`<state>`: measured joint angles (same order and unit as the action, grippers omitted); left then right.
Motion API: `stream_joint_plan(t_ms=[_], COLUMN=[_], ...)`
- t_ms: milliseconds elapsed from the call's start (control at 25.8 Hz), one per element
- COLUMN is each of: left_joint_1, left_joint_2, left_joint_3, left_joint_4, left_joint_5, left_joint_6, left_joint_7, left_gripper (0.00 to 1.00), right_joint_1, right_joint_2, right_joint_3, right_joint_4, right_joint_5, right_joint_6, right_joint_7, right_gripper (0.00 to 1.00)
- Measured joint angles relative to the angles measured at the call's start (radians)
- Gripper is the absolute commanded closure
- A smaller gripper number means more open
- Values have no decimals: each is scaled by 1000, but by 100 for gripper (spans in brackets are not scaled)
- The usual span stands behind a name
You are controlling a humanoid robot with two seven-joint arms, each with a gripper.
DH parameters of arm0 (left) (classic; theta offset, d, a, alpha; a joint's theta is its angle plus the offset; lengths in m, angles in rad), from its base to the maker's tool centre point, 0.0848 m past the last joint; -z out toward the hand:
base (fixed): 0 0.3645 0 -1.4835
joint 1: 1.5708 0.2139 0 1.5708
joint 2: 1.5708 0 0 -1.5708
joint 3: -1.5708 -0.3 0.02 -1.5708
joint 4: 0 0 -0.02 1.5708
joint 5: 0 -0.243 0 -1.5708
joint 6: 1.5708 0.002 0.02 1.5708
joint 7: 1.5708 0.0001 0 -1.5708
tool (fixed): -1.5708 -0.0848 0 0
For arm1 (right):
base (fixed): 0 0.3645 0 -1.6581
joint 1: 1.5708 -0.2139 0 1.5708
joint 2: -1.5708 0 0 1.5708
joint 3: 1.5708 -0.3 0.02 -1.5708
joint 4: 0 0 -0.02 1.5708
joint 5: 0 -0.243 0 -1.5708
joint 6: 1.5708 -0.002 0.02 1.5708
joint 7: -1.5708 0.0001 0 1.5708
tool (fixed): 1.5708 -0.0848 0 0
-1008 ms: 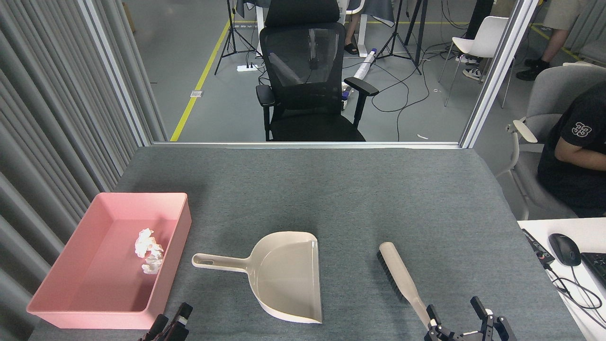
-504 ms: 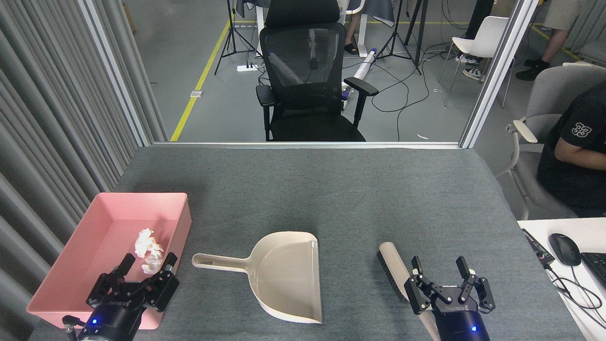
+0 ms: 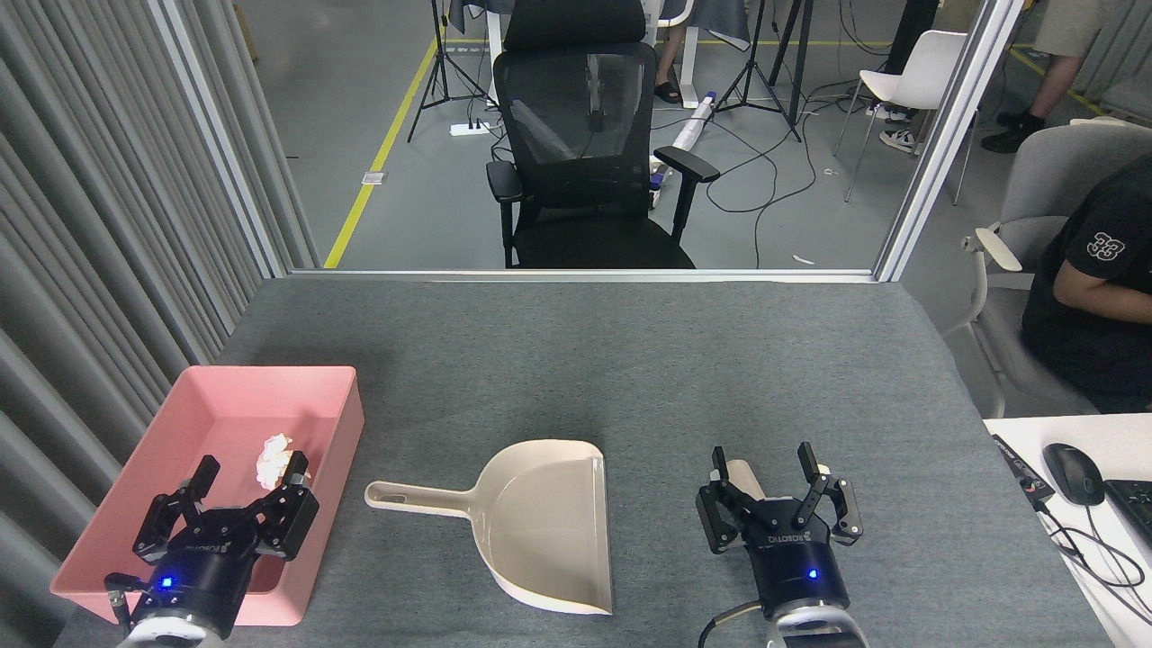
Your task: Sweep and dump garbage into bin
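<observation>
Grey felt covered the table point(image 3: 630, 360), with an office chair point(image 3: 585, 144) beyond its far edge. Wads of garbage point(image 3: 275, 453) already lay inside the pink bin point(image 3: 225, 387) at the near left corner, so the dumping looked done. Over that bin hung the left gripper point(image 3: 225, 490), fingers spread and empty, the paper just beyond its tips. Beside it, the beige dustpan point(image 3: 549, 522) lay with its handle pointing left toward the bin. On the right, the right gripper point(image 3: 769, 481) hovered released over the brush point(image 3: 742, 472), only whose far tip showed. Any regrasp of the brush would likely fall to that nearer arm. Plenty of bare felt lay ahead.
</observation>
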<state>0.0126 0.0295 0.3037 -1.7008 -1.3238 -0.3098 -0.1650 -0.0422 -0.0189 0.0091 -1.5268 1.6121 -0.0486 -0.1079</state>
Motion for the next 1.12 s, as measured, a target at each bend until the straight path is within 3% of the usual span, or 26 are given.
stream_joint_plan(t_ms=[1124], left_joint_1=[50], left_joint_2=[-15], left_joint_3=[-2], left_joint_4=[22], left_joint_5=[-8], left_joint_6=[-3], left_joint_7=[66], left_gripper=[2], right_joint_1=[-19], right_joint_2=[-3], right_joint_3=[6], right_joint_4=[43], right_joint_5=[0], right_joint_6=[-7], right_joint_7=[-4], right_gripper=[2])
